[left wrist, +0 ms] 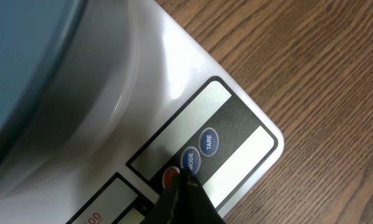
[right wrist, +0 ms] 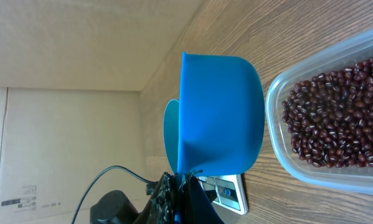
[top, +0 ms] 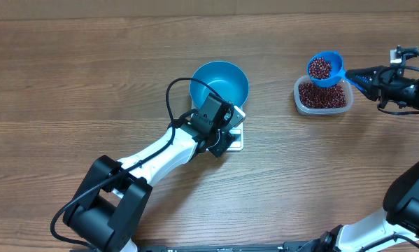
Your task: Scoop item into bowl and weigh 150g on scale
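Nearest, the left arm is reaching up from the lower left, and the left pincer [top: 222, 142] is angling down onto the front of the scale [left wrist: 174, 68]. Its fingers are pressed together into one dark point. In the left wrist view that point is meeting the lower edge of the round blue MODE button [left wrist: 190, 160], right beside a red button [left wrist: 170, 177]. The TARE button [left wrist: 209, 141] is sitting just clear of it. The scale is a flat, glossy white slab with rounded corners, and its button end is facing the near side.

Just beyond, the bowl [top: 219, 82] is resting on the scale's far part. It is round, deep, smooth blue plastic, opening upward.

Off to the right, well apart, a clear rounded-rectangular tub [top: 341, 105] is standing on the wood-grain surface [top: 90, 70], holding a bed of beans [top: 322, 94], small, oval and dark red-brown. Just above its far edge, a small blue scoop [top: 324, 68] is hovering, cup upward and heaped with more beans. Its long axis is running left to right, and its handle is pointing right into the right pincer [top: 359, 75], which is clamped on it.
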Motion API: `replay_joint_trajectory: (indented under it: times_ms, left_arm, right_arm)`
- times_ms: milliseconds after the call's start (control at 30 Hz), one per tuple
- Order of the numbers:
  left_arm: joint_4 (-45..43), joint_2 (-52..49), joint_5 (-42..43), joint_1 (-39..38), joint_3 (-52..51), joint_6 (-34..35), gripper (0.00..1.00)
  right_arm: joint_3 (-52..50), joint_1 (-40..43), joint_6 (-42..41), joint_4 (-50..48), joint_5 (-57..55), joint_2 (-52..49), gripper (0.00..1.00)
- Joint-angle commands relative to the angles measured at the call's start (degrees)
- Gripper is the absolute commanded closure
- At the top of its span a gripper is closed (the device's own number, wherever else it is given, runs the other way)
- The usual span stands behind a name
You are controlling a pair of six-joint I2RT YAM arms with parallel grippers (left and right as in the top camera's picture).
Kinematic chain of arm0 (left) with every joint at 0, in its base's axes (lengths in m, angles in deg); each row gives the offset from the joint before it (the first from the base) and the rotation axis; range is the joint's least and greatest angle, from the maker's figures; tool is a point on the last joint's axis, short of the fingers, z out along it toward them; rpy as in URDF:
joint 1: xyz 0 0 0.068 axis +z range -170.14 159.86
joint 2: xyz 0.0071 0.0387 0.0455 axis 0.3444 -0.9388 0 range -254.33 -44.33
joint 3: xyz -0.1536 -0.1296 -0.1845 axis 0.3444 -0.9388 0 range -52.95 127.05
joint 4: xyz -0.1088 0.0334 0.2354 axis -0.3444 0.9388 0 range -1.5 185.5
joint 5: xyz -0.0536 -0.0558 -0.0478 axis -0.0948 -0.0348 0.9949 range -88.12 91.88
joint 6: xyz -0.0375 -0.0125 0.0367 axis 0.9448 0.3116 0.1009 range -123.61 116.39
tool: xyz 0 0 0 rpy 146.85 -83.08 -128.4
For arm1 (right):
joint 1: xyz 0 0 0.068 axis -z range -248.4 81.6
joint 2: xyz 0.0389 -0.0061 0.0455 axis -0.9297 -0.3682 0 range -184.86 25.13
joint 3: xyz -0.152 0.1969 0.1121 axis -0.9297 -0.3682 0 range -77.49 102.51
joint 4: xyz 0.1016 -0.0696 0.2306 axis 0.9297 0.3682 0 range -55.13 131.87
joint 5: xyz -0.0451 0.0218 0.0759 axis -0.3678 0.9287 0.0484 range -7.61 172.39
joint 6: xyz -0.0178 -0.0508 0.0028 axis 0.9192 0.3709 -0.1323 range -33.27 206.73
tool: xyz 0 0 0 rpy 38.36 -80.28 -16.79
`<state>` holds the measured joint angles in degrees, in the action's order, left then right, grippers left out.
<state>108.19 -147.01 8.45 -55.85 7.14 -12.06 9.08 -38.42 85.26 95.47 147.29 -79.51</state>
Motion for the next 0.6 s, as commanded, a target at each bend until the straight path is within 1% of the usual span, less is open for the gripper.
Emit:
replay_joint_trajectory:
  times_ms: [0,567]
  left_arm:
    - [-0.24,-1.09,-0.87,-0.28,0.04,1.22,0.96]
    - [-0.9,-2.05,-1.07,-0.26,0.04,1.44,0.96]
  right_arm:
    - [-0.37,0.26,0.52,-0.24,1.09,-0.33,0.96]
    - [-0.37,0.26,1.53,0.17,1.09,-0.33,0.96]
